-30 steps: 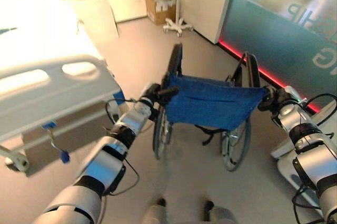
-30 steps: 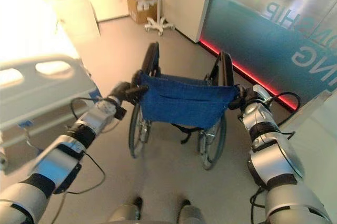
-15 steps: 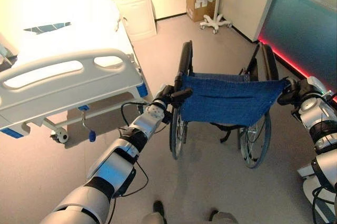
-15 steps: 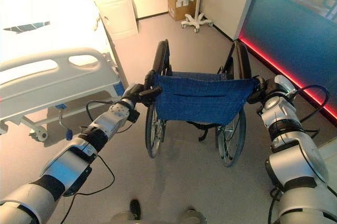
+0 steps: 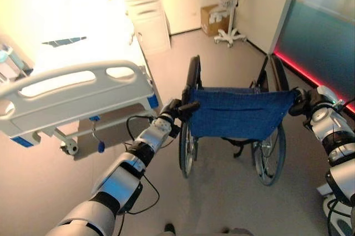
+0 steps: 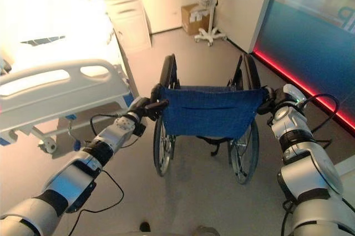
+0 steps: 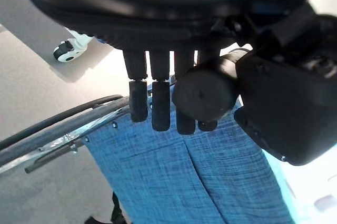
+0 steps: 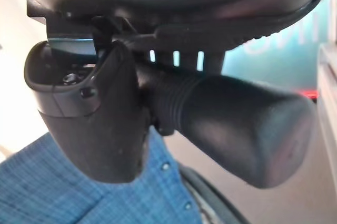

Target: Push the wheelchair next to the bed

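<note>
gripping the wheelchair handles, left robot hand and right robot hand.

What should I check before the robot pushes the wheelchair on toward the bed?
1. Left hand curled round the left push handle: ok.
2. Right hand curled round the right push handle: ok.
3. Wheelchair upright, wheels on the floor: ok.
4. Floor between wheelchair and bed free of obstacles: ok.
5. Wheelchair beside the bed: not ok, a gap remains.
6. Brakes released: cannot tell.
</note>
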Controlling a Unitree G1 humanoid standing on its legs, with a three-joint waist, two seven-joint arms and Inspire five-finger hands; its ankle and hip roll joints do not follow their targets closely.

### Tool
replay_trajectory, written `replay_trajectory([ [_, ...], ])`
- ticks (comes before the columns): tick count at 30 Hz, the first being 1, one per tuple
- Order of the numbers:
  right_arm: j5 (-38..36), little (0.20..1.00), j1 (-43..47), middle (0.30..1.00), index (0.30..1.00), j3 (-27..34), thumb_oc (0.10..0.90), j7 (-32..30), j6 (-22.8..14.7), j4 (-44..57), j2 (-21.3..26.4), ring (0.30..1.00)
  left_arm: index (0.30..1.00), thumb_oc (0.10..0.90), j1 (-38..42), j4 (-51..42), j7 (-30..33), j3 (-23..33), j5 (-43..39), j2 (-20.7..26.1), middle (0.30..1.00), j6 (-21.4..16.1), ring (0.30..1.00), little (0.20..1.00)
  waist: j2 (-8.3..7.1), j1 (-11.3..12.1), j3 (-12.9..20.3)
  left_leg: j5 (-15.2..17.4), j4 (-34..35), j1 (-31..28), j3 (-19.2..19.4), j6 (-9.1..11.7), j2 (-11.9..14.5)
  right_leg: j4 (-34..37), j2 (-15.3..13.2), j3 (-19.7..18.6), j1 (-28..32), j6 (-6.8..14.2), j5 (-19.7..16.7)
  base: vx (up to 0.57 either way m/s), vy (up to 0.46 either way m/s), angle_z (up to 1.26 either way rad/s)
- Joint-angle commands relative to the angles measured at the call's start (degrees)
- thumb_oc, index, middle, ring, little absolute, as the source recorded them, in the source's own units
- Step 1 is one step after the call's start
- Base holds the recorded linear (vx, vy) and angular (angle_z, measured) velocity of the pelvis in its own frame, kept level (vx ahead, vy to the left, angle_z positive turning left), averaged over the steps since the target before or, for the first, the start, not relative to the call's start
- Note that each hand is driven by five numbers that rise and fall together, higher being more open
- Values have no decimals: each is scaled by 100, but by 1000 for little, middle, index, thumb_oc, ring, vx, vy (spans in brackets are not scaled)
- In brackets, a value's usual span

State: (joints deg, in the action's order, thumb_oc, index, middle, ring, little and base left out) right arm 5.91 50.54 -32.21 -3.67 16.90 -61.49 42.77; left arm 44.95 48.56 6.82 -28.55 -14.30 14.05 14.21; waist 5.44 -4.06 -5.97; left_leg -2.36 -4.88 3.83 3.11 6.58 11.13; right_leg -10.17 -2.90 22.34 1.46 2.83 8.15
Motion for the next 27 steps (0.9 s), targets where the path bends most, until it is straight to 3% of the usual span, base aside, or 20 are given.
replay_trajectory([
  [1, 385, 300, 323, 300, 300, -590, 400, 493, -801, 328, -1336, 300, 300, 400, -286, 212, 5, -329, 227, 633, 300, 449, 300, 300, -620, 471, -730, 26, 220, -670, 292, -38, 175, 280, -483, -539, -252, 175, -613, 112, -232, 18],
  [3, 403, 300, 285, 300, 300, -598, 400, 489, -814, 362, -1342, 300, 300, 400, -370, 181, 29, -301, 184, 609, 300, 492, 300, 300, -639, 469, -700, -17, 122, -668, 303, -11, 232, 323, -420, -548, -220, 122, -606, 94, -216, 16],
  [6, 437, 300, 253, 300, 300, -611, 400, 534, -843, 371, -1349, 300, 300, 400, -509, 206, 35, -227, 164, 556, 300, 499, 300, 300, -702, 468, -662, -358, -415, -542, 428, 60, 401, 528, -265, -504, -74, 11, -643, 122, -282, 22],
  [9, 532, 300, 243, 300, 300, -624, 400, 567, -896, 383, -1336, 300, 300, 400, -657, 201, 42, -111, 237, 557, 300, 458, 300, 300, -809, 484, -674, -244, -1157, -504, 755, 12, 471, 535, -234, -325, 41, -101, -620, 159, -288, 16],
  [11, 537, 300, 238, 300, 300, -661, 400, 606, -924, 445, -1334, 300, 300, 400, -798, 67, 51, -61, 302, 645, 300, 506, 300, 300, -855, 658, -716, 74, -1334, -327, 418, -198, 4, 390, -195, -349, 103, -98, -539, 231, -221, 9],
  [12, 569, 300, 225, 300, 300, -663, 400, 645, -899, 526, -1346, 300, 300, 400, -973, -110, 71, -11, 345, 748, 300, 527, 300, 300, -833, 833, -774, 201, -1277, -169, 231, -315, -410, 321, -87, -464, 226, -81, -488, 320, -220, -1],
  [14, 580, 300, 228, 300, 300, -674, 400, 661, -775, 660, -1352, 300, 300, 400, -1104, -348, 57, 33, 361, 857, 300, 597, 300, 300, -777, 1017, -843, 54, -1117, 178, 211, -306, -801, 391, 55, -535, 463, -63, -451, 247, -133, -29],
  [15, 596, 300, 226, 300, 300, -666, 400, 670, -764, 680, -1352, 300, 300, 400, -1129, -386, 65, 35, 349, 877, 300, 600, 300, 300, -760, 1053, -866, 8, -1093, 262, 222, -299, -859, 410, 85, -549, 519, -64, -439, 232, -81, -32],
  [16, 673, 300, 217, 300, 300, -639, 400, 705, -705, 765, -1349, 300, 300, 400, -1254, -580, 98, 41, 285, 966, 300, 598, 300, 300, -658, 1226, -924, -302, -882, 672, 260, -259, -1095, 509, 238, -605, 741, -78, -396, 232, -60, -37],
  [18, 702, 300, 226, 300, 300, -655, 400, 716, -728, 773, -1347, 300, 300, 400, -1338, -695, 141, 37, 208, 1033, 300, 581, 300, 300, -579, 1351, -962, -573, -633, 876, 246, -229, -1216, 566, 338, -675, 895, -86, -367, 279, -46, -49],
  [19, 701, 300, 241, 300, 300, -662, 400, 754, -796, 749, -1325, 300, 300, 400, -1466, -872, 165, 64, 139, 1129, 300, 588, 300, 300, -484, 1513, -954, -883, -228, 1002, 218, -211, -1289, 622, 458, -739, 1079, -111, -310, 333, -25, -91],
  [22, 739, 300, 290, 300, 300, -689, 400, 839, -858, 665, -1341, 300, 300, 400, -1642, -1131, 177, 78, 33, 1243, 300, 660, 300, 300, -369, 1752, -875, -1150, 374, 1038, 258, -214, -1408, 619, 599, -808, 1333, -161, -161, 373, 1, -103],
  [24, 741, 300, 301, 300, 300, -698, 400, 860, -954, 620, -1331, 300, 300, 400, -1716, -1221, 201, 93, -15, 1277, 300, 693, 300, 300, -346, 1823, -829, -1157, 473, 1007, 297, -242, -1425, 591, 650, -826, 1397, -190, -74, 353, 33, -81],
  [26, 819, 300, 318, 300, 300, -715, 400, 864, -1106, 525, -1347, 300, 300, 400, -1779, -1247, 201, 125, -27, 1284, 300, 669, 300, 300, -348, 1861, -750, -931, 333, 933, 613, -363, -1431, 439, 665, -744, 1411, -216, 89, 387, 61, -48],
  [27, 800, 300, 317, 300, 300, -728, 400, 824, -1187, 420, -1384, 300, 300, 400, -1766, -1194, 174, 153, 0, 1282, 300, 636, 300, 300, -410, 1861, -695, -630, 187, 865, 892, -538, -1432, 287, 634, -675, 1393, -189, 213, 319, 47, -16],
])
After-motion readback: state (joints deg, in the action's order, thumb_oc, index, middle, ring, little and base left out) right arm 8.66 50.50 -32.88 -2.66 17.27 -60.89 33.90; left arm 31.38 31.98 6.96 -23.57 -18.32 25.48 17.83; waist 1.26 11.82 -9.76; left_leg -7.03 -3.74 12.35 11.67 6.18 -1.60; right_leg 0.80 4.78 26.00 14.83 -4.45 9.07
